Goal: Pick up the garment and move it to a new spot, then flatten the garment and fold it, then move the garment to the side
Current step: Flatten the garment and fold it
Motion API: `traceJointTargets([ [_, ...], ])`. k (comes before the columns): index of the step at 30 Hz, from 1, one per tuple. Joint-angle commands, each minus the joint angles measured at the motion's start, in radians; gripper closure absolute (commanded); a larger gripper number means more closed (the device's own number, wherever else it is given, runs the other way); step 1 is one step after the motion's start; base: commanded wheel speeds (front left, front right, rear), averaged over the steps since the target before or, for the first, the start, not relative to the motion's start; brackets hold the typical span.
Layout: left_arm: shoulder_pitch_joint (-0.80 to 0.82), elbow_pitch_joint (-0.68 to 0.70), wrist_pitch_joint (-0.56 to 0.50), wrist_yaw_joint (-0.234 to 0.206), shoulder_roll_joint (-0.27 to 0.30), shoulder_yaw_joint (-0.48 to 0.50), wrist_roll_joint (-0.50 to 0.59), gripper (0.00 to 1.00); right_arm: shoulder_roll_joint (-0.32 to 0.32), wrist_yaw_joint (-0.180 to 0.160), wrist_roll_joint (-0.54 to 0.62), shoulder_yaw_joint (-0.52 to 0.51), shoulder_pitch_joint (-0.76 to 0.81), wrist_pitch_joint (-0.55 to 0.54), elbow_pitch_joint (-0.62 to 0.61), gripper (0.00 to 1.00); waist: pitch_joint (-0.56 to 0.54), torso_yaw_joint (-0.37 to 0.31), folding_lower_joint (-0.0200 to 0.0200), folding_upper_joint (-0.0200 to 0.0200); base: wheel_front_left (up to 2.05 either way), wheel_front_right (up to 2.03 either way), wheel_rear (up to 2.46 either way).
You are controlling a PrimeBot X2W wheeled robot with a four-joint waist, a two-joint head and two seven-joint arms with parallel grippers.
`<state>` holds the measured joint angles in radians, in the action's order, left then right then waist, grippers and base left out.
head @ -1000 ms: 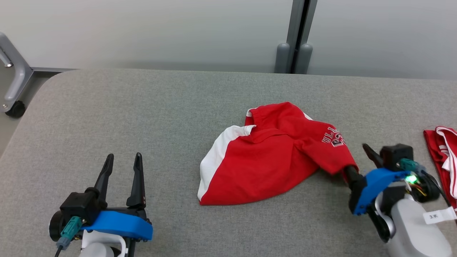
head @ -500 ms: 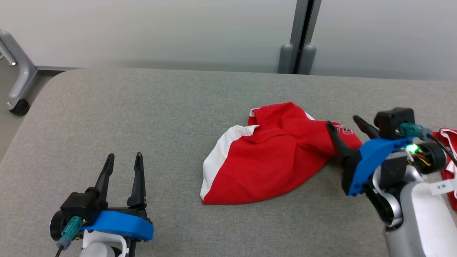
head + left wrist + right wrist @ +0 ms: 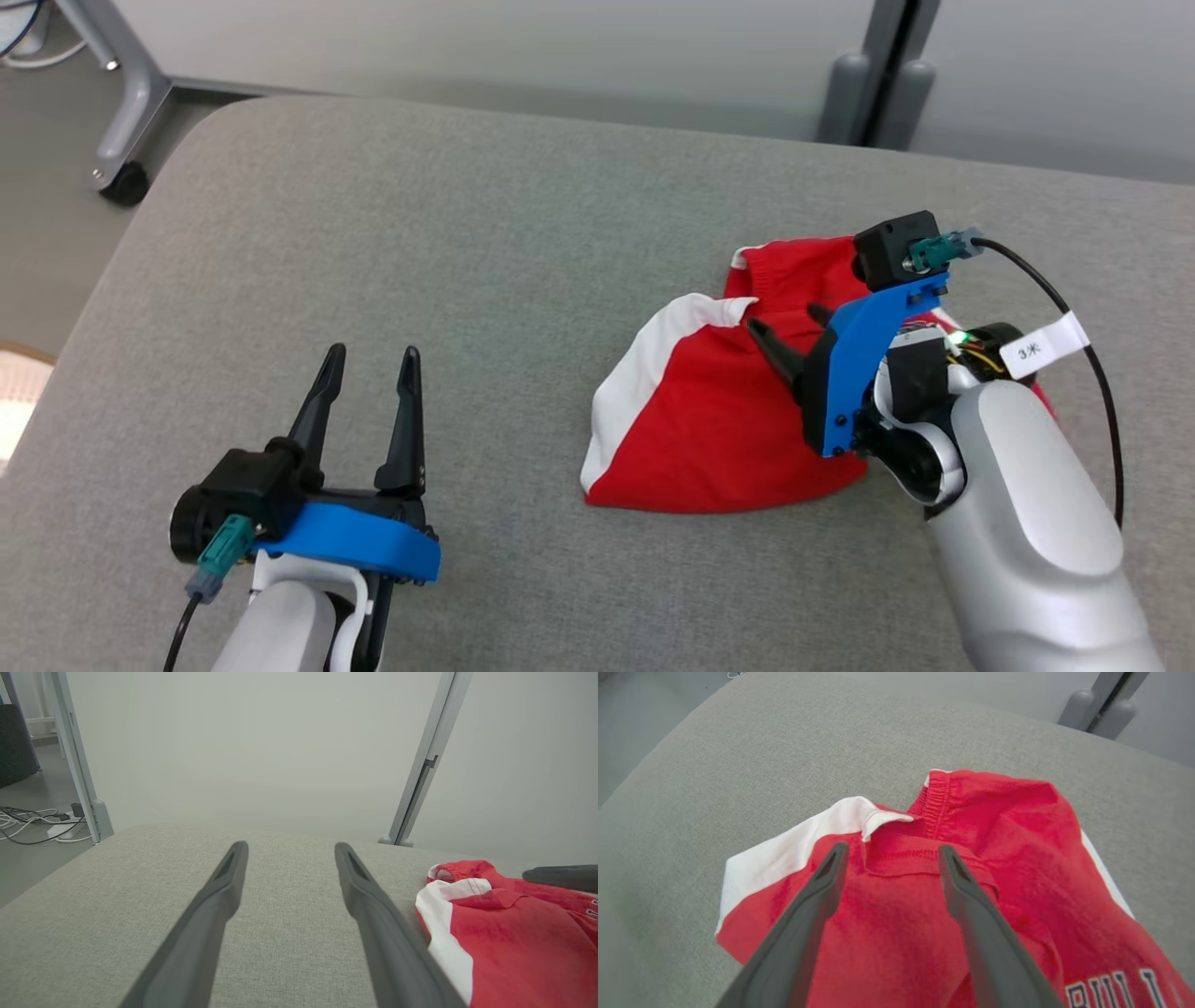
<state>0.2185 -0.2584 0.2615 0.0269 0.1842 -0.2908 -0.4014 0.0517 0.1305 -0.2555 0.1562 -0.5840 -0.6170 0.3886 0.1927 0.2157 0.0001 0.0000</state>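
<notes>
Left gripper (image 3: 372, 355): jaws spread wide with nothing between them, over bare grey table (image 3: 467, 215), well left of the garment (image 3: 700, 429).
Left arm pose: low at the near-left corner, fingers pointing away from the robot.
Garment: red shorts with white side panels, crumpled on the table right of centre, waistband (image 3: 936, 798) at the far end.
Right gripper (image 3: 784, 317): jaws wide apart, gripping nothing; both fingers are poised over the red cloth near the waistband, contact unclear.
Right arm pose: pale forearm (image 3: 1027, 523) rises from the lower right, wrist bent leftward.
Hidden: the forearm covers the garment's right side; white lettering (image 3: 1111, 994) is cut off at the right wrist view's bottom edge.
</notes>
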Motion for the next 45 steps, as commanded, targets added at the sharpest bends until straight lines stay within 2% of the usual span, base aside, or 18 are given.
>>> traceJointTargets([
  [1,0.024,-0.003,0.004,0.003,-0.003,-0.001,0.009,0.00,-0.001,0.001,-0.045,0.010,-0.026,0.015,0.033,0.00,0.029,0.030,-0.0001,0.0000,0.00,0.00,0.00],
  [6,0.051,-0.008,0.004,0.011,-0.013,-0.006,0.018,0.00,0.000,0.001,-0.122,0.064,-0.088,0.077,0.157,0.00,0.054,0.055,-0.0001,0.0000,0.00,0.00,0.00],
  [12,0.063,-0.015,0.004,0.018,-0.019,-0.009,0.027,0.00,0.000,0.001,-0.141,0.112,-0.152,0.164,0.285,0.00,0.063,0.067,-0.0001,0.0000,0.00,0.00,0.00],
  [13,0.065,-0.016,0.004,0.021,-0.021,-0.012,0.026,0.00,-0.001,0.001,-0.142,0.115,-0.165,0.192,0.299,0.39,0.065,0.071,-0.0001,0.0000,0.00,0.00,0.00],
  [14,0.065,-0.019,0.004,0.023,-0.023,-0.014,0.028,0.00,0.000,0.001,-0.143,0.116,-0.174,0.214,0.316,0.66,0.067,0.073,-0.0001,0.0000,0.00,0.00,0.00],
  [15,0.067,-0.022,0.004,0.023,-0.024,-0.015,0.029,0.00,0.000,0.001,-0.148,0.124,-0.179,0.228,0.337,1.00,0.067,0.075,-0.0001,0.0000,0.00,0.00,0.00],
  [21,0.061,-0.023,0.004,0.017,-0.019,0.001,0.034,0.00,0.000,0.001,-0.233,0.190,-0.191,0.298,0.362,1.00,0.058,0.051,-0.0001,0.0000,0.00,0.00,0.00],
  [24,0.042,-0.019,0.004,0.014,-0.016,0.009,0.033,0.00,0.000,0.001,-0.209,0.189,-0.153,0.326,0.333,1.00,0.039,0.027,-0.0001,0.0000,0.00,0.00,0.00],
  [28,0.016,-0.012,0.004,0.005,-0.007,0.026,0.029,0.00,0.058,0.000,-0.198,0.155,-0.060,0.321,0.209,1.00,0.005,-0.020,-0.0001,0.0000,0.00,0.00,0.00],
  [29,0.016,-0.012,0.004,0.005,-0.007,0.026,0.029,0.00,0.058,0.000,-0.198,0.155,-0.060,0.321,0.209,1.00,0.005,-0.020,-0.0001,0.0000,0.00,0.00,0.00],
  [32,-0.005,-0.004,0.004,-0.002,0.002,0.040,0.025,0.00,0.104,0.001,-0.192,0.124,0.044,0.267,0.075,1.00,-0.018,-0.060,-0.0001,0.0000,0.00,0.00,0.00],
  [35,-0.022,0.000,0.004,-0.009,0.014,0.046,0.021,0.00,0.160,0.000,-0.161,0.044,0.163,0.210,-0.064,1.00,-0.041,-0.092,-0.0001,0.0000,0.00,0.00,0.00],
  [37,-0.029,0.007,0.002,-0.012,0.018,0.049,0.017,0.00,0.167,0.001,-0.134,-0.020,0.248,0.172,-0.150,1.00,-0.052,-0.107,-0.0001,0.0000,0.00,0.00,0.00],
  [41,-0.050,0.022,-0.001,-0.021,0.029,0.061,0.011,0.00,0.127,0.001,-0.086,-0.148,0.392,0.115,-0.313,1.00,-0.064,-0.138,-0.0001,0.0000,0.00,0.00,0.00],
  [45,-0.062,0.031,-0.006,-0.030,0.034,0.064,0.008,0.00,0.082,0.001,-0.032,-0.234,0.502,0.074,-0.402,1.00,-0.072,-0.158,-0.0001,0.0000,0.00,0.00,0.00],
])
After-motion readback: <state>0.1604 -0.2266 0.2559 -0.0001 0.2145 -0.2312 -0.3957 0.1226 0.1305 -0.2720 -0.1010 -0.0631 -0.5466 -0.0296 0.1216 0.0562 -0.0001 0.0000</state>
